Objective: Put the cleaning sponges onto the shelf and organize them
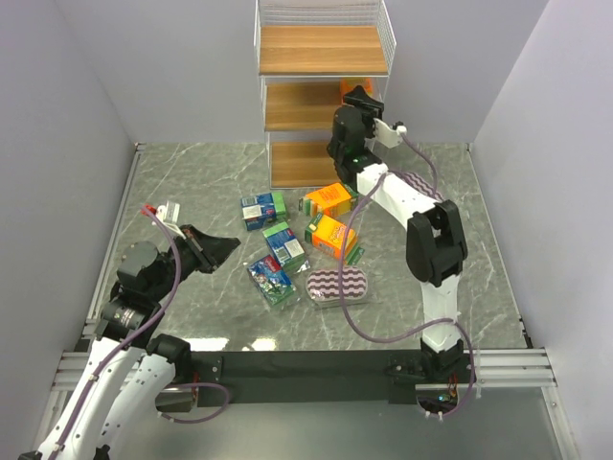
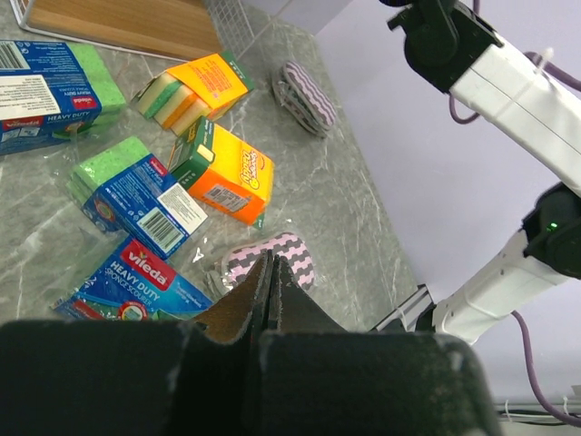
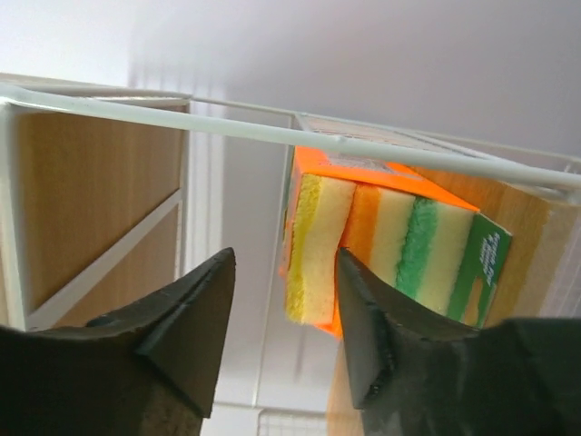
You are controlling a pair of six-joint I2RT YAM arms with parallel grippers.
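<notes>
The shelf [image 1: 321, 57] stands at the back with white wire and wooden boards. My right gripper [image 1: 362, 100] is open at its middle tier. In the right wrist view its fingers [image 3: 285, 259] are spread just in front of an orange pack [image 3: 390, 232] with yellow and green layers that rests on the board. On the table lie two orange packs [image 1: 330, 199] [image 1: 332, 236], blue-green packs [image 1: 263, 209] [image 1: 284, 242] [image 1: 270, 278] and a striped oval pad [image 1: 337, 284]. My left gripper [image 1: 225, 246] is shut and empty above the table. Its tips [image 2: 268, 262] point at the oval pad [image 2: 292, 250].
A second striped oval pad [image 1: 421, 182] lies right of the right arm; it also shows in the left wrist view [image 2: 307, 95]. The shelf's bottom board [image 2: 118, 23] is near the packs. Grey walls close in both sides of the marble table [image 1: 192, 182].
</notes>
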